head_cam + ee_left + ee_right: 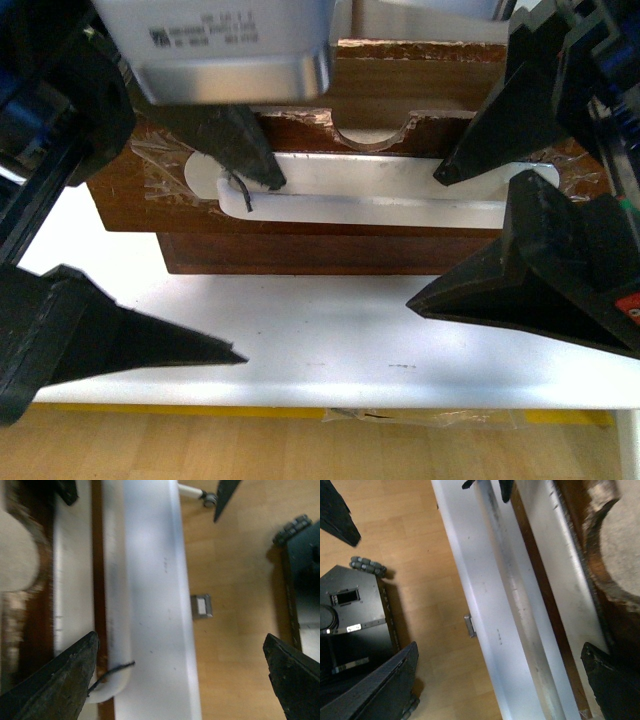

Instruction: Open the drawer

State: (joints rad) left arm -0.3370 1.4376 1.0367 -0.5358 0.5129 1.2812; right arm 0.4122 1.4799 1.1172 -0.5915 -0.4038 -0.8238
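Both gaping wide: left pincer (260, 270), right pincer (425, 240).
The dark brown wooden drawer (130, 200) at the far edge of the white worktop (350, 340) looks stiff and weighty; its long white taped bar handle (400, 190) may peel, so grip both ends evenly.

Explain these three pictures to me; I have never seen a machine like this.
This is a robot with two arms. The front picture looks out from its body; the other two come from a camera on each wrist. The black wedges are the left fingers and right fingers, both pairs spread open, holding nothing. On the white table stands a dark wooden drawer with a white bar handle taped on. One fingertip of each pair sits at the handle.
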